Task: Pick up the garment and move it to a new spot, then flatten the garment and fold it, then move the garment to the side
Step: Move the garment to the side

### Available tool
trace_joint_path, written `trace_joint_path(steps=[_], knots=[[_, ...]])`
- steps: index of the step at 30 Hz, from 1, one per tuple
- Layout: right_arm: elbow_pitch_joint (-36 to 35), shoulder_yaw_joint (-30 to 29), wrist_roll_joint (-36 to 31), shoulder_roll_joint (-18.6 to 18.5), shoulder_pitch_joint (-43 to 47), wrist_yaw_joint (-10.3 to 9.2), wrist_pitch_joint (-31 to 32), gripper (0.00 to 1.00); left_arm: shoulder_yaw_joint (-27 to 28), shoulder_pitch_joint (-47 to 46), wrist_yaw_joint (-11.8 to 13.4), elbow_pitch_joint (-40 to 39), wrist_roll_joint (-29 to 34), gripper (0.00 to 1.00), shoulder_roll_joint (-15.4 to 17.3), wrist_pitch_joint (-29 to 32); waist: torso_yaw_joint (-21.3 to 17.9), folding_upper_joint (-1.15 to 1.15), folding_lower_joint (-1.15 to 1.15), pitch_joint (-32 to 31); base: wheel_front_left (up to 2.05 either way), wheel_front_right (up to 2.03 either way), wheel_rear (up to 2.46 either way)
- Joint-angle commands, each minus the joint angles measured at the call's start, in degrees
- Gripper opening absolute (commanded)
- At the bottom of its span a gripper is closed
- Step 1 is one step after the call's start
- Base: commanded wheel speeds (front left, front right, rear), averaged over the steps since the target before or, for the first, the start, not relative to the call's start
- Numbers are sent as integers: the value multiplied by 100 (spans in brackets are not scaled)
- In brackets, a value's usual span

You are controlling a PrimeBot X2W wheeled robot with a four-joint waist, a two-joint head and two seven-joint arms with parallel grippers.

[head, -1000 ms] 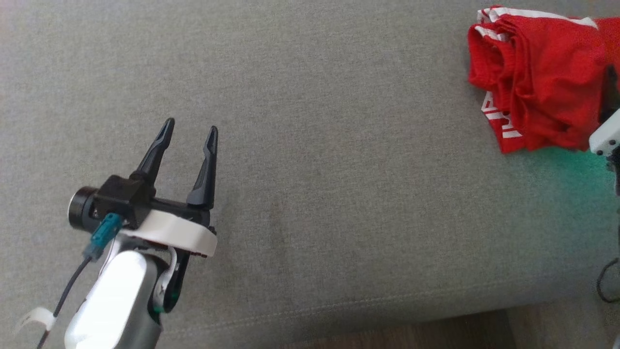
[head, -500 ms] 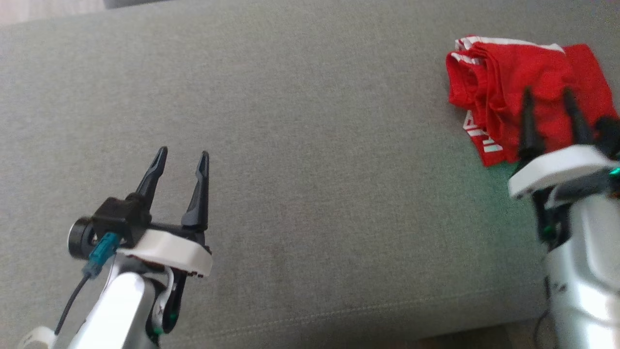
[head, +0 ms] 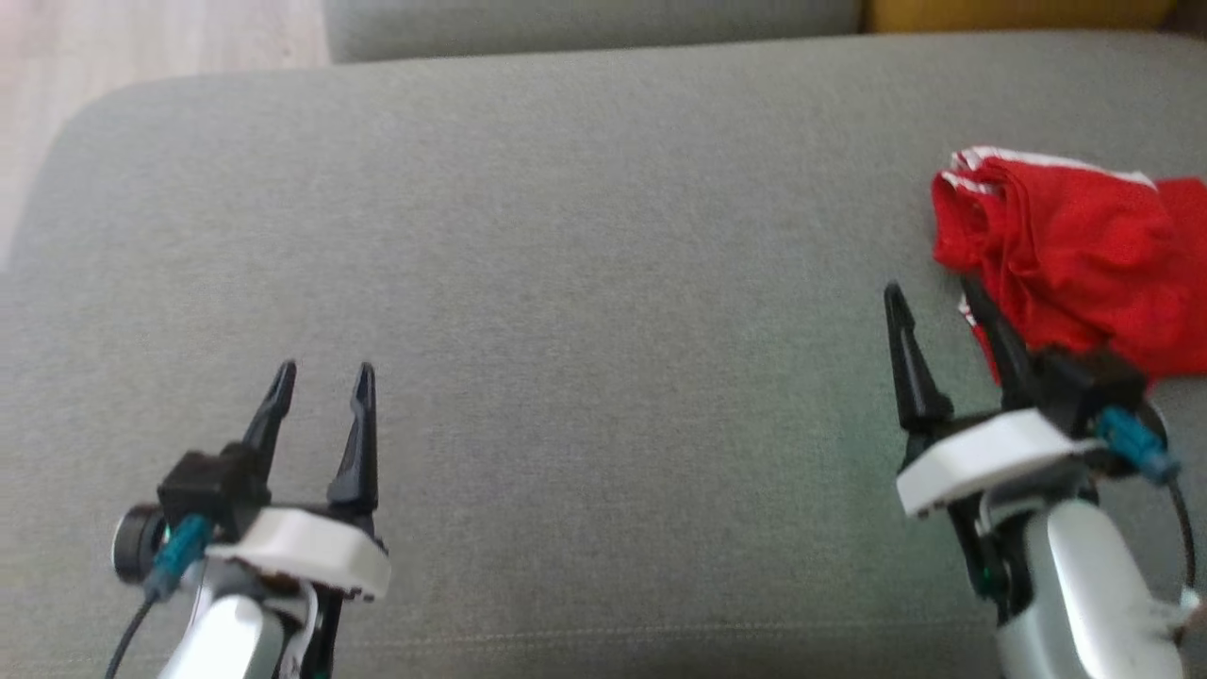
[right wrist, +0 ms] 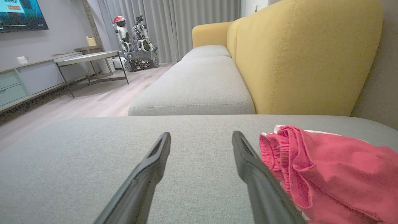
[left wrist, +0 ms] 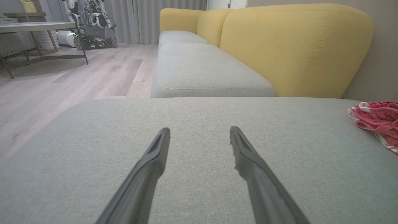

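On the grey sofa cushion (head: 603, 236), the red garment (head: 1075, 255) lies bunched in loose folds toward the right, with white trim along its far edge. The right pincer (head: 929, 288) hovers just beside it, spread wide and empty. One of its fingers is very near the cloth's edge, though I cannot tell whether it touches. The left pincer (head: 325, 368) is also wide open and empty, well apart from the garment over bare cushion.

The main risk is probably a shallow pinch. Closing on the top fold alone would let the bundle unroll and trail as it lifts. Dragging it instead would likely bunch it more, since the woven cushion looks grippy. With the left pincer so distant, a one-sided lift could leave the garment twisted and harder to flatten. A finger driven down too hard would sink into the soft seat and miss the hem.

The cushion is broad, flat and bare apart from the garment, with a seam along its near edge. Behind it stand a yellow backrest (right wrist: 304, 56) and a second grey seat (right wrist: 192, 87). Beyond are a pale wooden floor (left wrist: 77, 81), grey curtains (right wrist: 186, 25) and a metal-legged table (right wrist: 90, 60).
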Motion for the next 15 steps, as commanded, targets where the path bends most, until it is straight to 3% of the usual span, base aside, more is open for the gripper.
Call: trace_joint_path(steps=[1,15], knots=[[-306,152,76,23,52,-4,31,100,271,-65,41,-212,-23,100,178,-72,134,0,0,-193,0,0,0],[-657,93,143,26,846,-4,268,100,178,474,98,-355,0,100,326,-48,184,0,0,-730,0,0,0]])
